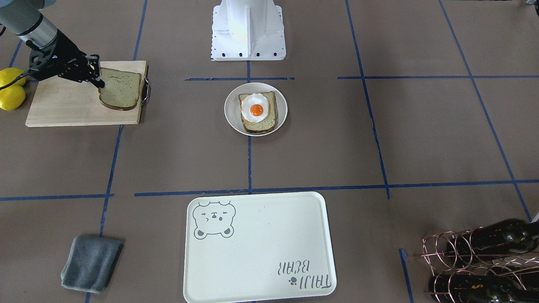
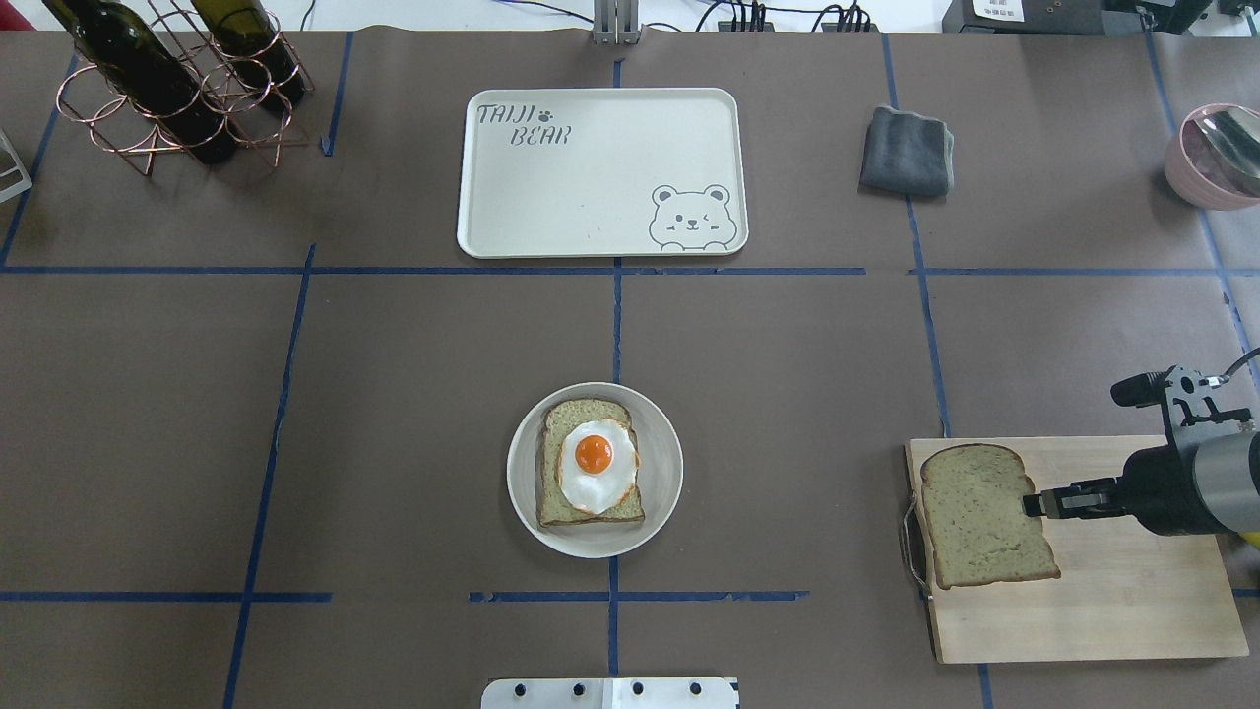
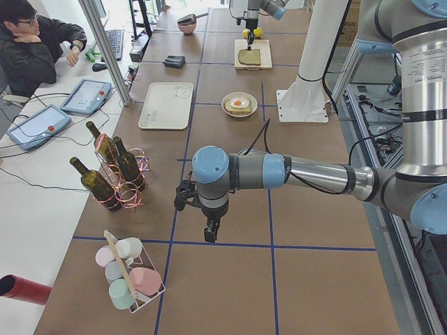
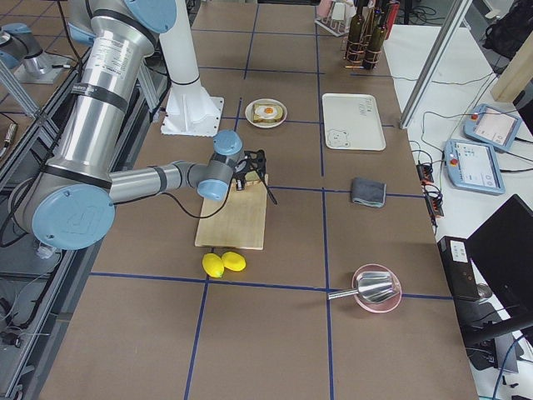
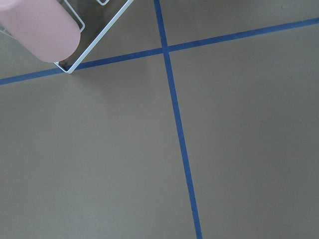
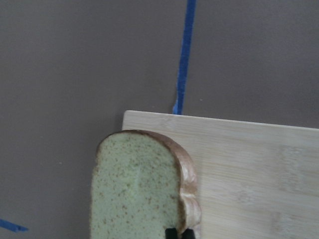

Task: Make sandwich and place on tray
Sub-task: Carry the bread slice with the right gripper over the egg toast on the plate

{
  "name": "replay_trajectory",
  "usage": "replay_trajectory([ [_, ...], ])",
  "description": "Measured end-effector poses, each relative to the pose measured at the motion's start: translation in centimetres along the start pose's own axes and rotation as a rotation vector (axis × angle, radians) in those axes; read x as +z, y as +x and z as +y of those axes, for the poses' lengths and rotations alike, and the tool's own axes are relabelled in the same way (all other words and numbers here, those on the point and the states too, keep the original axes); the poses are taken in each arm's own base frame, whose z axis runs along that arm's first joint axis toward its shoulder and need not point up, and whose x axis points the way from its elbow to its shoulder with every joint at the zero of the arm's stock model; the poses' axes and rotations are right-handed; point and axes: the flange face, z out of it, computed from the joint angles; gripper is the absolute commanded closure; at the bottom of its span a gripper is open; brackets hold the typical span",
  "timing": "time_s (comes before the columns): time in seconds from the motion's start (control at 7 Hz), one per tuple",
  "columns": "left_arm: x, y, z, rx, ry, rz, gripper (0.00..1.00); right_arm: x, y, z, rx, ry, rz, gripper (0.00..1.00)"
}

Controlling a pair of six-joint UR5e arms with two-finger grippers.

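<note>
My right gripper (image 1: 100,80) is shut on the edge of a bread slice (image 1: 121,88) and holds it slightly tilted over the handle end of the wooden cutting board (image 1: 63,105). It shows the same in the overhead view, gripper (image 2: 1034,504) and slice (image 2: 984,517), and in the right wrist view (image 6: 134,189). The second bread slice (image 1: 269,122), with the fried egg (image 1: 255,108) on it, lies on the white plate (image 1: 230,111) at the table's middle. The cream bear tray (image 1: 261,248) holds nothing. My left gripper (image 3: 209,234) hangs over bare table far off; I cannot tell whether it is open.
Two lemons (image 1: 10,90) lie beside the board. A grey cloth (image 1: 90,263) lies near the tray. A copper rack with wine bottles (image 1: 484,261), a pink bowl (image 2: 1211,153) and a rack of cups (image 3: 129,279) stand at the table's edges.
</note>
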Motion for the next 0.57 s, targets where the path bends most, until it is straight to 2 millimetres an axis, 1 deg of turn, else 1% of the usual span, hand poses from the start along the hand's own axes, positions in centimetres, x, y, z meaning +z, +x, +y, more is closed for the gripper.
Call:
replay_trajectory([
  [0.14, 0.1, -0.1, 0.0, -0.001, -0.001, 0.000, 0.00, -0.8, -2.2, -0.9, 0.002, 0.008, -0.051, 1.00],
  [0.29, 0.1, -0.1, 0.0, -0.003, -0.003, 0.001, 0.00, -0.7, -5.1, -2.3, 0.030, 0.021, -0.106, 1.00],
  [0.43, 0.2, -0.2, 0.0, -0.003, -0.003, 0.001, 0.00, -0.1, -9.0, -4.4, 0.062, 0.032, -0.149, 1.00],
  [0.57, 0.1, -0.1, 0.0, -0.002, -0.002, 0.001, 0.00, 1.1, -13.7, -6.8, 0.081, 0.038, -0.167, 1.00],
])
